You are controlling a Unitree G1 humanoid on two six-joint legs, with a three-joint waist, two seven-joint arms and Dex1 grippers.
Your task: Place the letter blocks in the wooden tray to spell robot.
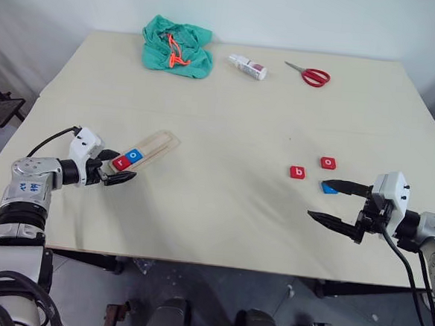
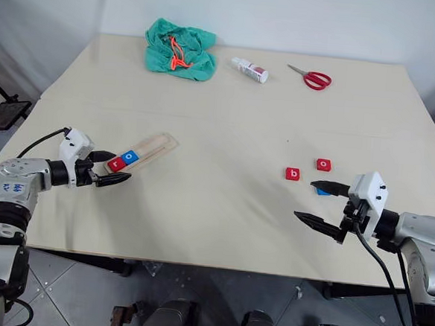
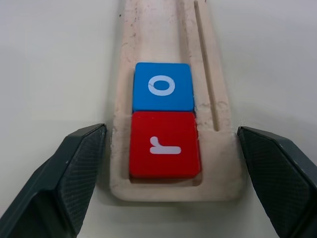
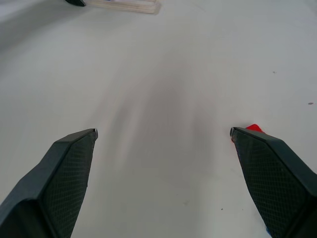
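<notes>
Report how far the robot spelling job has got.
Done: the red r and blue o sit side by side at the near end of the wooden tray. In hand: nothing; the left end effector straddles that tray end, open, and the right end effector is open too. Left: the red b, red o and a blue tile lie on the table.

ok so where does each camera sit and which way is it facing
Head eyes: on the head, looking forward and down over the table; both arms show, left gripper at the wooden tray, right gripper open.
Left wrist: along its fingers straddling the tray's end, red r block and blue o block inside.
Right wrist: along its fingers over bare table.
Shared: the tray shows in all.
</notes>
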